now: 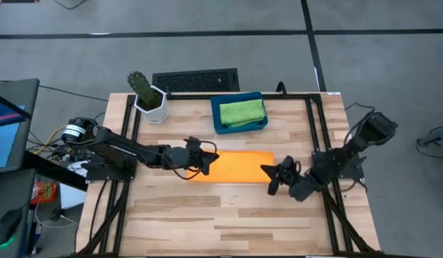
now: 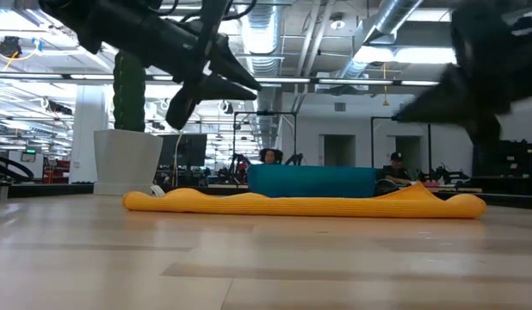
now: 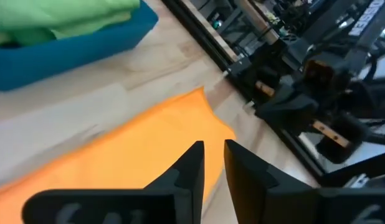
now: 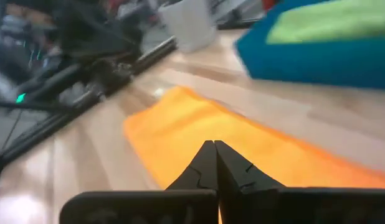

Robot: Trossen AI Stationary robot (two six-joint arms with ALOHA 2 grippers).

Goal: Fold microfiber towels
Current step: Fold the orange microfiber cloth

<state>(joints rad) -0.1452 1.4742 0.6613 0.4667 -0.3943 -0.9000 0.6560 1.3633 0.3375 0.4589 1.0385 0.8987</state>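
While the left gripper (image 1: 209, 159) hovers at one end of the orange towel (image 1: 236, 167) with a narrow gap between its fingers, the right gripper (image 1: 273, 174), pressed closed and empty, hangs at the other. That towel looks folded once, a long strip mid-table; further folds seemingly remain. A green towel (image 1: 242, 111) already rests in the blue tray (image 1: 239, 129) beside the potted cactus (image 1: 147, 94). Nothing obstructs.

Overhead looks straight down, low view skims the tabletop, wrist cameras close; all share the orange towel (image 1: 236, 166).
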